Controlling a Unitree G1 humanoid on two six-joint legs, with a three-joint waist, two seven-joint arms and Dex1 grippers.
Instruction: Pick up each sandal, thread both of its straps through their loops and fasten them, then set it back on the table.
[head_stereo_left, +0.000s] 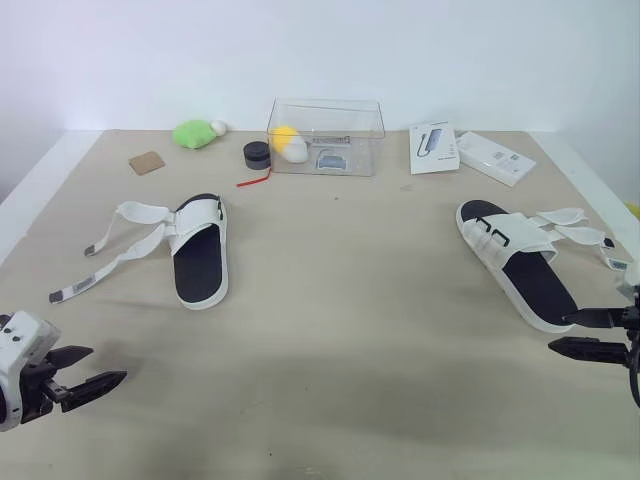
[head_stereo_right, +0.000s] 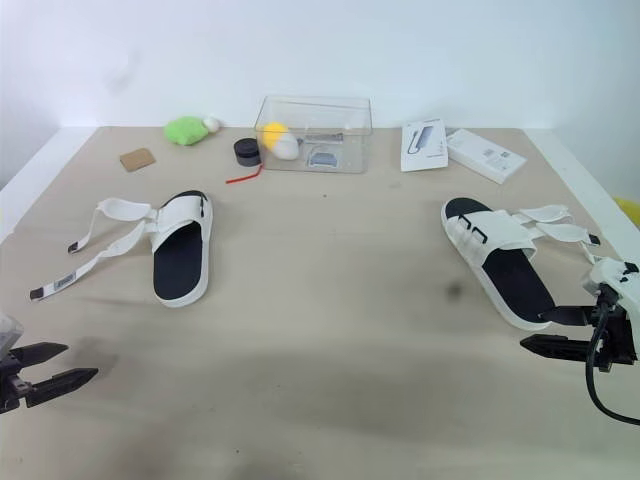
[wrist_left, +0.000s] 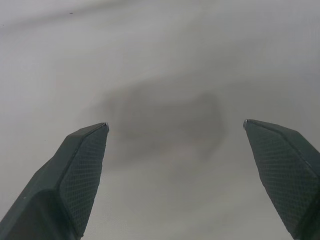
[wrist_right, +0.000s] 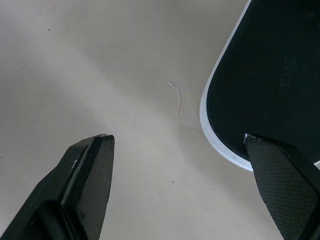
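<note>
Your left tool (head_stereo_left: 105, 365) hangs over the near left corner of the beige surface (head_stereo_left: 350, 320). Its two black fingers are spread wide with nothing between them, and its wrist view looks onto bare surface.

Your right tool (head_stereo_left: 558, 333) is at the near right. Its fingers are also spread and empty, and the tips are just beside the heel of the right sandal (head_stereo_left: 520, 265). You cannot tell whether they touch it.

The right sandal is a white slide with a black insole. It lies flat on the right side of the surface, angled with its heel towards you. Its two white straps (head_stereo_left: 575, 228) are unfastened and fan out to the right. A thin white thread (wrist_right: 177, 97) lies on the surface beside the heel.

The left sandal (head_stereo_left: 200, 255), the matching white slide, lies flat on the left side, well apart from both tools. Its loose straps (head_stereo_left: 115, 235) trail out to the left.

Along the far edge sit several other things:
- a green soft toy (head_stereo_left: 193, 133)
- a brown square coaster (head_stereo_left: 147, 162)
- a small black round pot (head_stereo_left: 257, 154)
- a clear plastic box (head_stereo_left: 325, 135)
- two white cartons (head_stereo_left: 495, 157)
</note>
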